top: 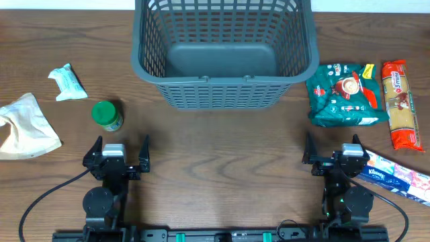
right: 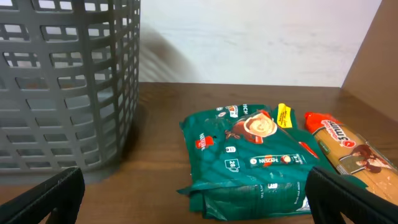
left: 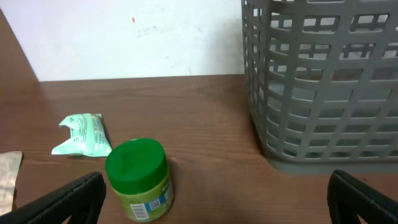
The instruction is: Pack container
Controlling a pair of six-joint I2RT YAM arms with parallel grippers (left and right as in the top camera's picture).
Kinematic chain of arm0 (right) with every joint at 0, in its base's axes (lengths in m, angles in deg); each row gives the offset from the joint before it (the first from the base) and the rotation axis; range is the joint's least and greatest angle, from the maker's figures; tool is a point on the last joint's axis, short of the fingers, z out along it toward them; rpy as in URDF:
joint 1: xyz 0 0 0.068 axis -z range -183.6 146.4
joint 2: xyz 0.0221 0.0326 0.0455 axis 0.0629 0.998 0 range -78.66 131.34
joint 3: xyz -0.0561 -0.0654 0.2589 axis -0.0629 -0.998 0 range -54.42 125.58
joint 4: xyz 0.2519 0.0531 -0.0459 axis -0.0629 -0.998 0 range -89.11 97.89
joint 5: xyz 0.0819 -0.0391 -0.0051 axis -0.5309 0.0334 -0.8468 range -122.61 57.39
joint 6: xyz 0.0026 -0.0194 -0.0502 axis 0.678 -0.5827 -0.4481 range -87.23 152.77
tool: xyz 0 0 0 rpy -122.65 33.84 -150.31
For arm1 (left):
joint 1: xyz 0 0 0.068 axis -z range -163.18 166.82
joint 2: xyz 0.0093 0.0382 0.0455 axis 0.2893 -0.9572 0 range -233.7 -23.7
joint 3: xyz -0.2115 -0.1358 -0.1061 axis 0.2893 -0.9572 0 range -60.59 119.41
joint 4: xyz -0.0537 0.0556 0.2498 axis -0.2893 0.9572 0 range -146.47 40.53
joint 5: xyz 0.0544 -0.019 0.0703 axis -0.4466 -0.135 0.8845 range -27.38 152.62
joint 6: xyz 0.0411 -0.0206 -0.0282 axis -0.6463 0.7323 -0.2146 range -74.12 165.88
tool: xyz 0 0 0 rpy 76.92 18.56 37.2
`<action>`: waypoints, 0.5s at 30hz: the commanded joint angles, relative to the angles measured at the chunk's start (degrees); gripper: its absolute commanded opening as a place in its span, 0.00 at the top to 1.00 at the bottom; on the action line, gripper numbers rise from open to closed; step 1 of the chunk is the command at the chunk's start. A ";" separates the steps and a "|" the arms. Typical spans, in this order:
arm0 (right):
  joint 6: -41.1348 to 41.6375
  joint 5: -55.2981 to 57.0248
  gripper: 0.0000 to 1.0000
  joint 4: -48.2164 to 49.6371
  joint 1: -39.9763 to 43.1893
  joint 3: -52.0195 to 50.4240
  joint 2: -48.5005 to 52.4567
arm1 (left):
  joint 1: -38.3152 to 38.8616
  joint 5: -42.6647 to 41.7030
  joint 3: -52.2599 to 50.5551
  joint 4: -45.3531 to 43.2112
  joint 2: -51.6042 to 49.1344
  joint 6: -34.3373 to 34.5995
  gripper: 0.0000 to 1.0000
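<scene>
We see a brown wood surface (top: 215, 161) meeting a white wall (left: 124, 37), the grey slotted container (top: 222, 91) at its far edge, left gripper (top: 121, 142) and right gripper (top: 332, 141) spread.

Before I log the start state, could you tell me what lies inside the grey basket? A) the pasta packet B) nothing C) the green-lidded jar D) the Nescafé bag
B: overhead, the grey basket has a bare bottom; the green-lidded jar, Nescafé bag and pasta packet all sit outside it.
</scene>
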 commanded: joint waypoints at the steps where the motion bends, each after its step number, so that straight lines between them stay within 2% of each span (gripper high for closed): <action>1: -0.48 0.59 0.01 -0.09 -0.83 -0.26 -0.35 | -0.15 0.46 -1.75 0.83 0.39 -0.59 0.01; 15: -0.48 0.61 0.01 -0.09 -0.83 -0.26 -0.35 | -0.15 0.46 -1.75 0.83 0.39 -0.59 0.01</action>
